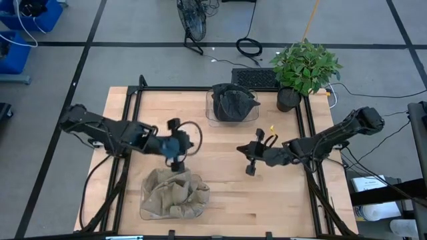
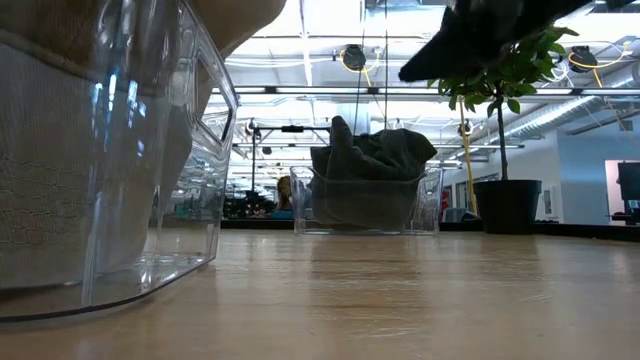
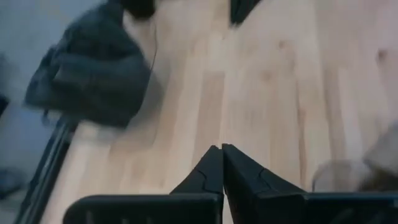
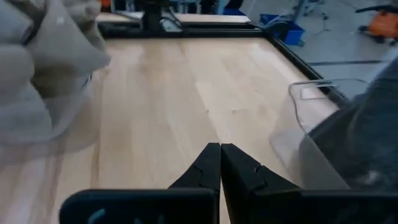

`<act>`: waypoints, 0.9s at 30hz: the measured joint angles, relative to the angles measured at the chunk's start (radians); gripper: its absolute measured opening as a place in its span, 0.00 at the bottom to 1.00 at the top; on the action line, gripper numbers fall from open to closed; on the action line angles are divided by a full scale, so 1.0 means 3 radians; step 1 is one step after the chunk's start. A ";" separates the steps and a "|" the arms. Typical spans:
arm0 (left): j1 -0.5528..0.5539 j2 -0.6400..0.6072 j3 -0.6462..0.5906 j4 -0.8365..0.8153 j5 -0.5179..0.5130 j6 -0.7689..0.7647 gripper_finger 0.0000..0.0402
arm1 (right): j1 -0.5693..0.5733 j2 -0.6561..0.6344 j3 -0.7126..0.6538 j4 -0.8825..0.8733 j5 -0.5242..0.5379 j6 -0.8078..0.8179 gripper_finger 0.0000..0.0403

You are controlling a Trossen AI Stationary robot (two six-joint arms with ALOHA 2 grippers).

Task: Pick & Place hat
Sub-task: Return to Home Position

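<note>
Along the desk (image 1: 280, 200) edge farthest from the potted plant (image 1: 303, 67), toward its left corner, I have the brown cap (image 1: 175, 193) lying crumpled in the near bin (image 1: 143, 207), a clear one. The cap fills it and bulges over the rim. In the low view that bin's wall (image 2: 150, 180) stands close on the left with the tan cloth showing through it.

At the opposite edge, about midway along and just beside the plant's pot, the dark gray cap (image 1: 232, 103) sits in the far bin (image 1: 213, 120), also clear. From table height I can see the gray cloth (image 2: 375, 155) heaped above that bin's rim.

My left gripper (image 1: 177, 165) hangs over bare wood just beyond the near bin's inner side, between the two bins. Its wrist camera shows the fingertips (image 3: 211, 158) pressed together with nothing between them, wood beneath, and the gray cap off to one side.

My right gripper (image 1: 251, 169) is over the middle of the desk, right of centre, apart from both bins. Its fingertips (image 4: 211, 155) also meet tip to tip and carry nothing. Past them I see the brown cap on one side and the far bin's clear wall on the other.
</note>
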 joint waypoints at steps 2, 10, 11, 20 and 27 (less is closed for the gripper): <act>0.0162 -0.0123 -0.0306 0.0474 0.0203 0.0202 0.03 | -0.0147 0.0000 -0.0064 0.0065 -0.0213 -0.0162 0.00; 0.0786 -0.0606 -0.1618 0.1861 0.0611 0.0200 0.01 | -0.0919 -0.0196 -0.0694 0.0534 -0.1210 -0.0497 0.00; 0.0847 -0.0675 -0.1757 0.1973 0.0634 0.0204 0.01 | -0.1010 -0.0257 -0.0783 0.0695 -0.1305 -0.0549 0.00; 0.1171 -0.1249 -0.2916 0.3328 0.0902 0.0201 0.01 | -0.1728 -0.1041 -0.1415 0.0956 -0.2170 -0.0623 0.00; 0.1188 -0.1708 -0.3700 0.4205 0.0900 0.0109 0.01 | -0.1844 -0.1469 -0.1547 0.0808 -0.2258 -0.0401 0.00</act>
